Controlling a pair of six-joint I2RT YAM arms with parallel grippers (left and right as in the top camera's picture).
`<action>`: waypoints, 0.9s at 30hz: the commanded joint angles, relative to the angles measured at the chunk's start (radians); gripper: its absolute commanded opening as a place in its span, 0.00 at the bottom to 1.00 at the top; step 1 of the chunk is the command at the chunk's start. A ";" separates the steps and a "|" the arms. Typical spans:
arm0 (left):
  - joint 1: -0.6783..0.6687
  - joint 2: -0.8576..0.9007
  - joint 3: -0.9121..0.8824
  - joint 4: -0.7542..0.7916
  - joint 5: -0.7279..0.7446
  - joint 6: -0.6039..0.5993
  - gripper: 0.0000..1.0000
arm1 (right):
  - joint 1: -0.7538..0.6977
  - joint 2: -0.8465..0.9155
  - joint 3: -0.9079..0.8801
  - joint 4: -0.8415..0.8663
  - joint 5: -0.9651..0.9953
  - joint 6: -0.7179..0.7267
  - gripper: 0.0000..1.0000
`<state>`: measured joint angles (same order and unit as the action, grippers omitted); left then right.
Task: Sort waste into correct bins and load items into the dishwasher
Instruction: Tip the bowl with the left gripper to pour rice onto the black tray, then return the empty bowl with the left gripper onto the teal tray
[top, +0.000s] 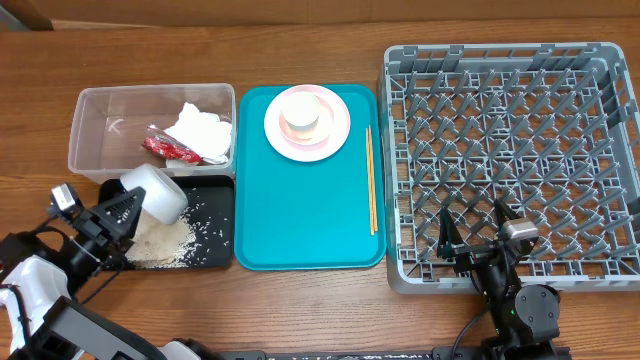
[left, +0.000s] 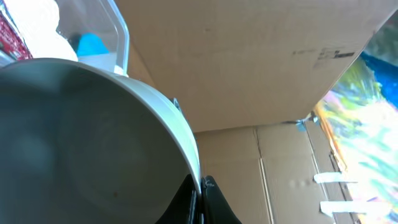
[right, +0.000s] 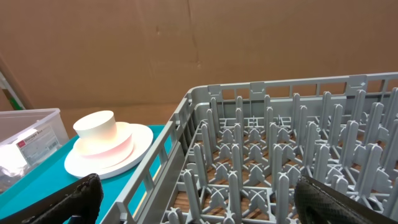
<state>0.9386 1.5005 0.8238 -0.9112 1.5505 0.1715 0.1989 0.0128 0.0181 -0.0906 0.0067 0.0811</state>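
My left gripper (top: 128, 207) is shut on the rim of a whitish bowl (top: 155, 190), tipped on its side over the black tray (top: 215, 195); a heap of white rice (top: 160, 242) lies in the tray below it. In the left wrist view the bowl (left: 93, 137) fills the lower left of the frame, its rim pinched between the fingers (left: 200, 193). The clear tub (top: 105, 125) holds white tissue (top: 200, 132) and a red wrapper (top: 168, 149). A pink plate (top: 335, 125) carries a small white cup (top: 302, 114); chopsticks (top: 371, 180) lie beside it. My right gripper (top: 472, 222) is open over the grey dish rack (top: 520, 150).
The flat teal tray (top: 300, 215) lies between the bins and the rack, under the plate and chopsticks. In the right wrist view the plate (right: 134, 149) with the cup (right: 99, 130) sits left of the rack wall (right: 186, 124). Brown cardboard stands behind the table.
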 joint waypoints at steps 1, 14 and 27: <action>0.003 -0.016 -0.005 0.063 0.031 -0.033 0.04 | 0.003 -0.009 -0.010 0.007 0.002 -0.003 1.00; -0.033 -0.018 -0.004 -0.184 -0.050 0.018 0.04 | 0.003 -0.009 -0.010 0.007 0.002 -0.003 1.00; -0.449 -0.135 0.295 -0.273 -0.350 -0.167 0.04 | 0.003 -0.009 -0.010 0.007 0.002 -0.003 1.00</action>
<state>0.6098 1.4075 0.9829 -1.1923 1.3884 0.1474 0.1989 0.0128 0.0181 -0.0902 0.0067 0.0811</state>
